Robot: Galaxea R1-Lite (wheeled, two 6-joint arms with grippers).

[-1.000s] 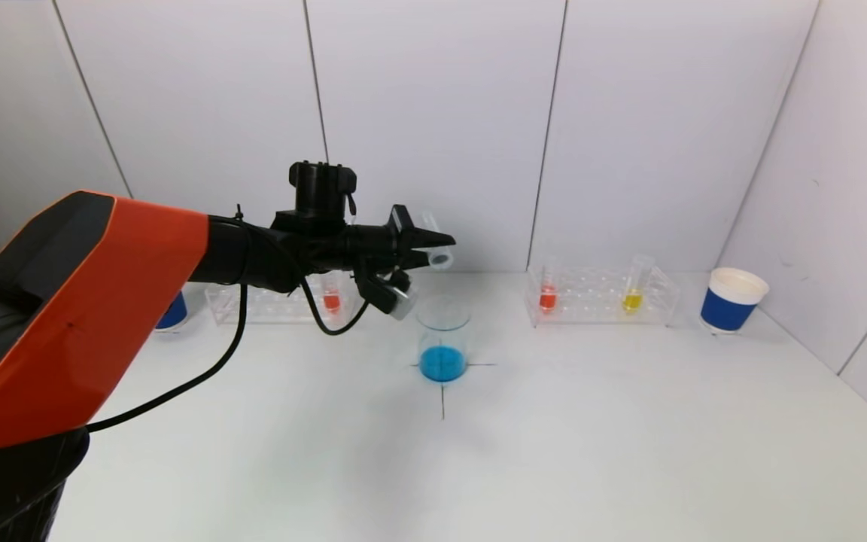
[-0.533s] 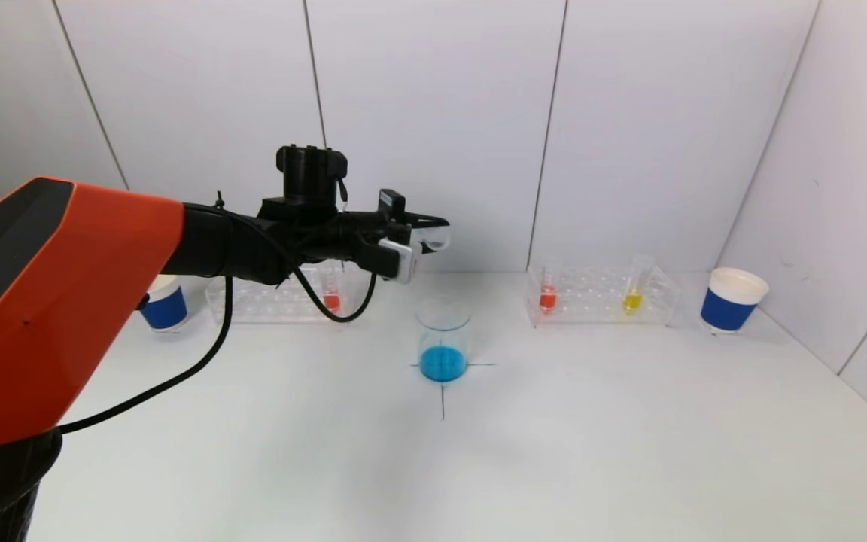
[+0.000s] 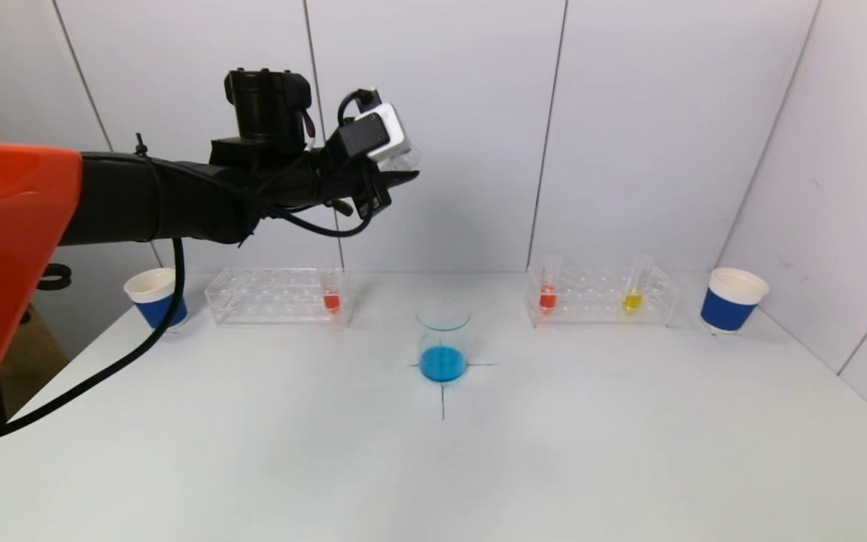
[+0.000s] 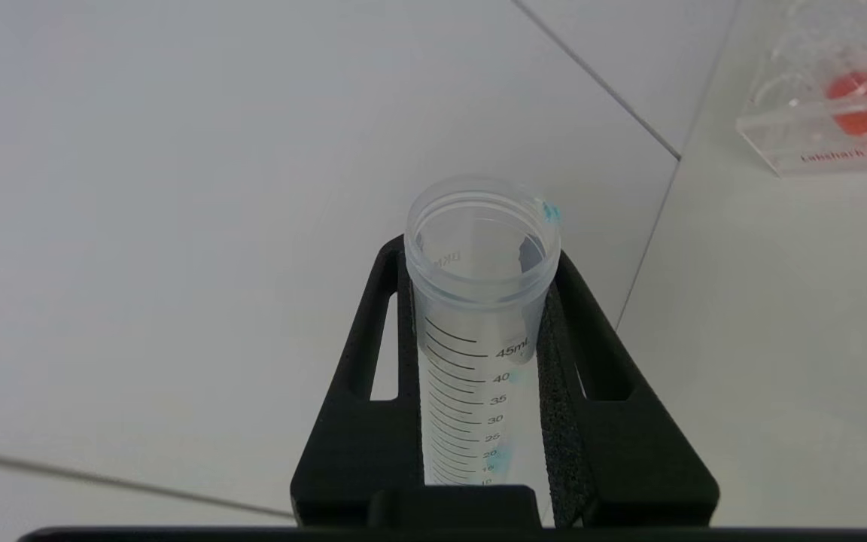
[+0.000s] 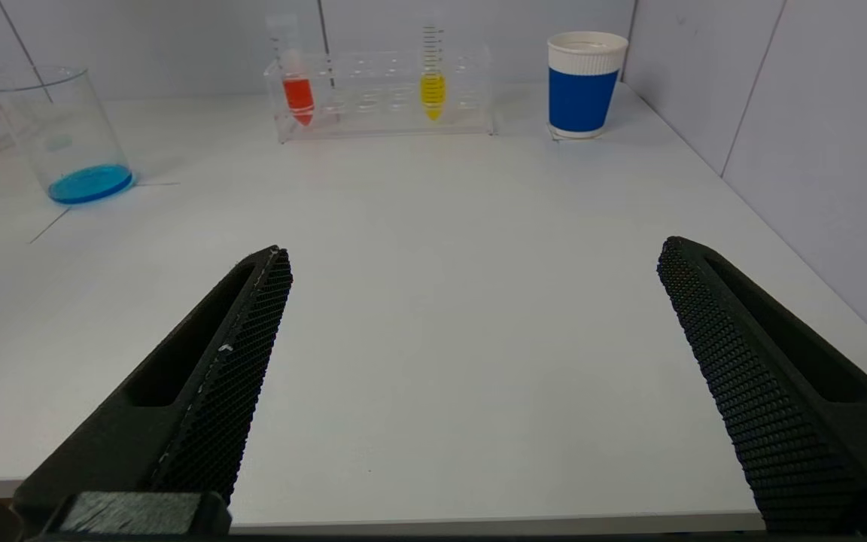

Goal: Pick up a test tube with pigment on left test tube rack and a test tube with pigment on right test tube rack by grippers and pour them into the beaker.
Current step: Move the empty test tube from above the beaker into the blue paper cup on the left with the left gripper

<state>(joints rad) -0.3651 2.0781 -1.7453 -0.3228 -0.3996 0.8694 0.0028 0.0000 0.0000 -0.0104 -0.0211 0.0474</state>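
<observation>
One beaker (image 3: 442,342) holds blue pigment (image 3: 442,363).

We see a clear plastic test tube (image 4: 481,301), a clear glass-like beaker (image 3: 443,339), and matt, rough-textured pads (image 5: 241,361).

Bright, even, diffuse light all over, white walls and white worktop (image 3: 554,452) with no hard glare; only faint soft shadows, one at the base of the beaker (image 3: 442,342) and one beside the right blue cup (image 3: 733,299). Head view sharp throughout. In the left wrist view the held tube (image 4: 479,316) is crisp, the rack (image 4: 832,113) behind it soft.
</observation>
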